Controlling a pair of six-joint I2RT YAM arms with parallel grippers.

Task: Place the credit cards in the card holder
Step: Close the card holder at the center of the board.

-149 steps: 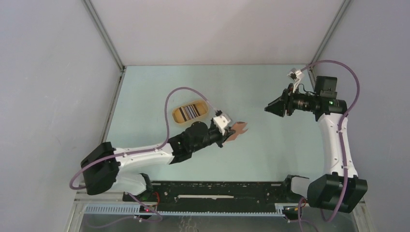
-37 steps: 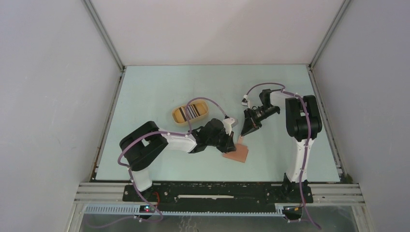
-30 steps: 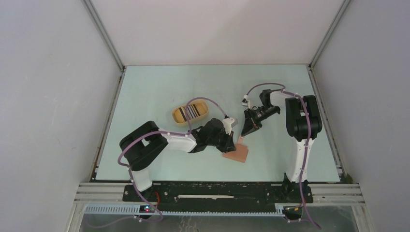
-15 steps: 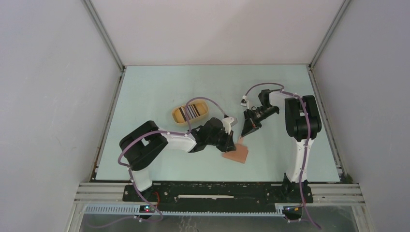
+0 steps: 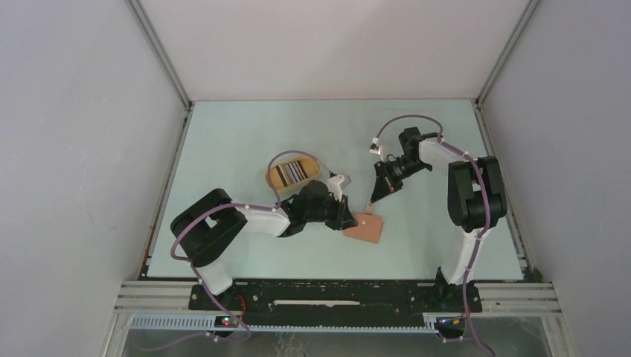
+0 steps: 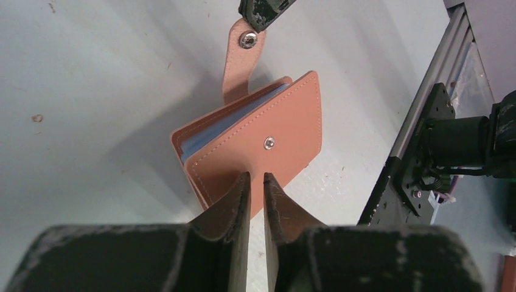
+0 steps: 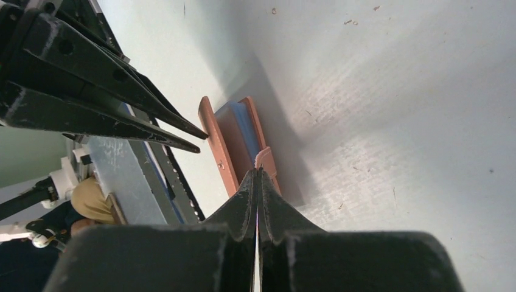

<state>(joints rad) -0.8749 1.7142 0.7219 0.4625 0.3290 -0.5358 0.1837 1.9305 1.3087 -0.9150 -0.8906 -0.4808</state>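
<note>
**A:** where's the card holder [image 5: 366,229] sitting rn?

**B:** it's lying on the counter [image 5: 245,134], covers gaping a bit. my right claw [image 7: 257,173] is pinching its snap tab [image 6: 242,61] tight and holding it up. my left claw [image 6: 255,179] is hovering at the near cover edge, fingers just a sliver apart.

**A:** cards [image 5: 295,172]?

**B:** sitting in the tray [image 5: 272,178] further back.

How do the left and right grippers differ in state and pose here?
The right gripper is shut, pinching the tab of the card holder and holding it raised. The left gripper has its jaws slightly parted and appears to grip nothing. The right gripper reaches the card holder from the far side, the left gripper from the left. Both have their tips at the card holder.
</note>
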